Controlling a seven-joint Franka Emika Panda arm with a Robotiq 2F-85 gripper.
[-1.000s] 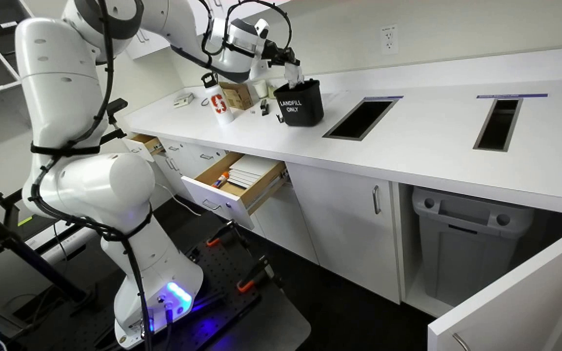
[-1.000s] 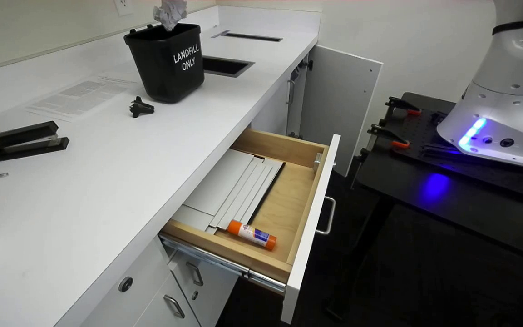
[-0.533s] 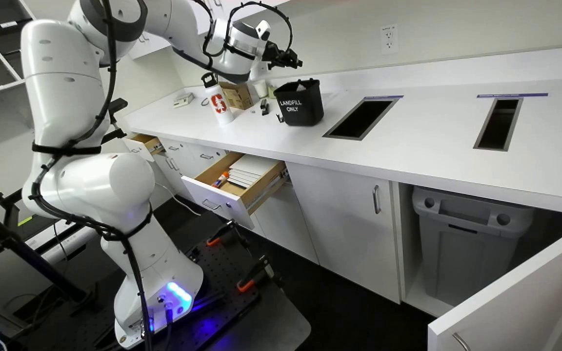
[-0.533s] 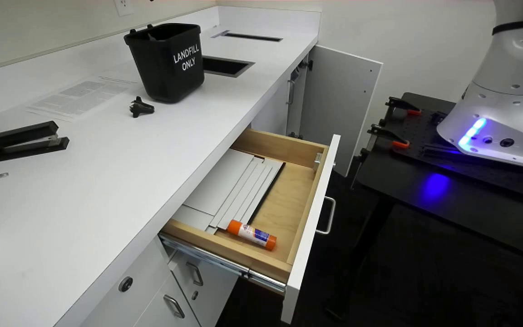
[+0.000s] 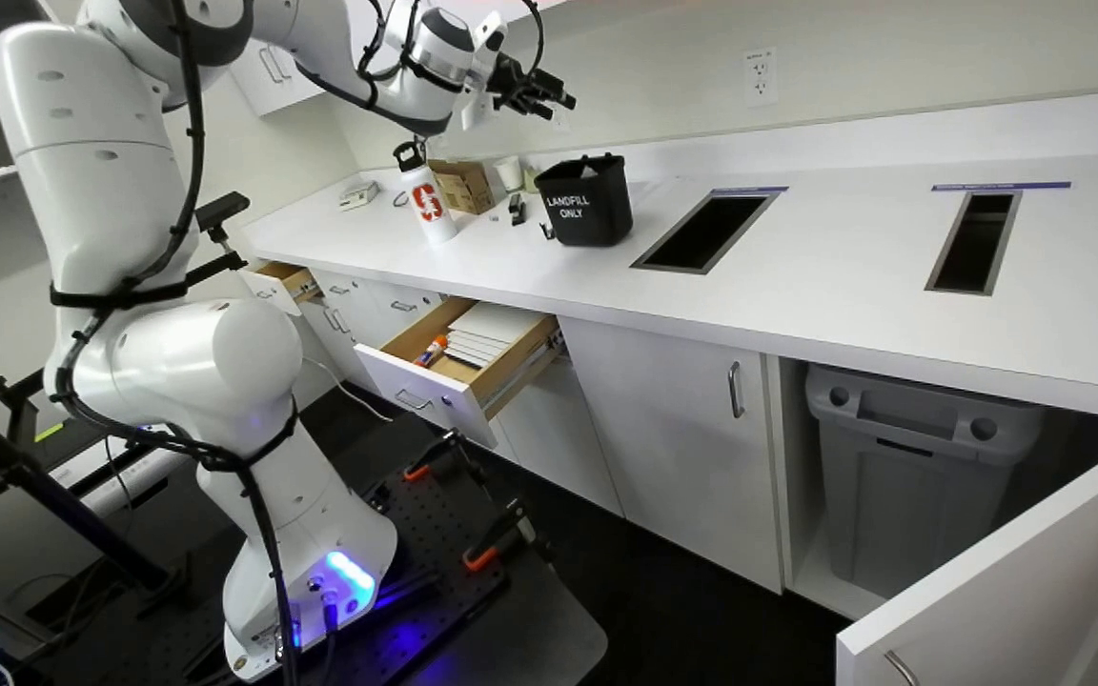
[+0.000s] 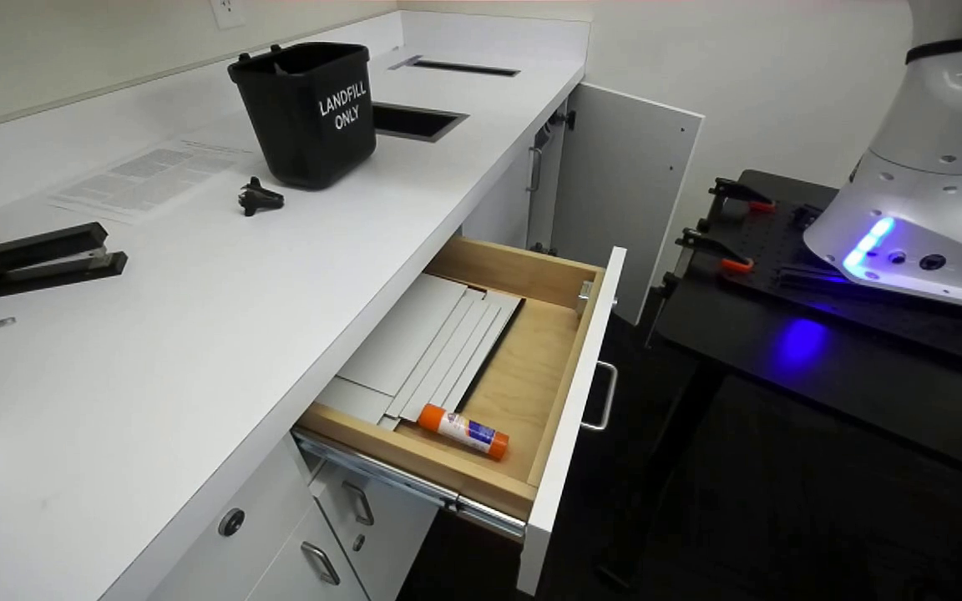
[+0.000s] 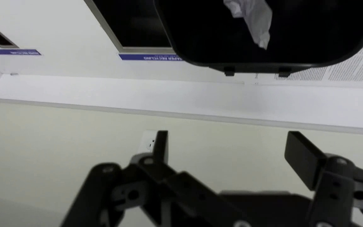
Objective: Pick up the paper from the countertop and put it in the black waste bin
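The crumpled white paper (image 7: 257, 19) lies inside the black waste bin (image 5: 597, 219), part of it showing below the rim in the wrist view. In an exterior view just a small tip of the paper (image 5: 589, 172) shows above the near wall. The bin (image 6: 301, 125) stands upright on the white countertop (image 6: 197, 334), its lettered side outward. Above the bin and a little to its left in an exterior view hangs my gripper (image 5: 557, 103), apart from it. In the wrist view the gripper (image 7: 227, 146) is open, the fingers wide apart with only wall behind the gap.
Close to the bin are a staple remover (image 6: 260, 198), a black stapler (image 6: 38, 259) and printed sheets (image 6: 147, 175). A white bottle (image 5: 427, 200) and a cardboard box (image 5: 461, 186) stand farther along. A drawer (image 6: 564, 401) juts out below, and a slot (image 5: 709, 233) opens beside the bin.
A second ago the gripper held the paper over the bin's mouth. Its fingers have parted, the paper has dropped into the bin, and the arm has risen and drawn back.
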